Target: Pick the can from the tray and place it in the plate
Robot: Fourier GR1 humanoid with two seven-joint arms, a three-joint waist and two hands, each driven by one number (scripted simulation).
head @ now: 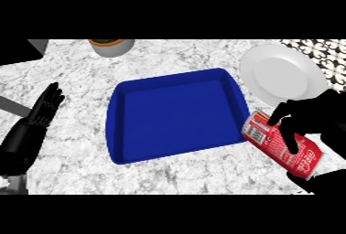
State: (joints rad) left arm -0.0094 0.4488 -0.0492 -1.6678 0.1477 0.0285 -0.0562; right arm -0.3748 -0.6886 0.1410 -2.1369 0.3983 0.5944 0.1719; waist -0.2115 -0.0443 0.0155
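Can [282,147]: your right hand [312,116] curls round it, tilted, just past the tray's [174,114] right rim.
Plate [282,75]: bare, beyond the can.
Left hand [46,107]: fingers straight, resting at left edge.

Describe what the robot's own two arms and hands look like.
Both hands are black with slender segmented fingers. The left hand sits on a dark, glossy forearm showing grey highlights. The right hand appears as a solid black shape. No cables, markings or sleeves are visible.
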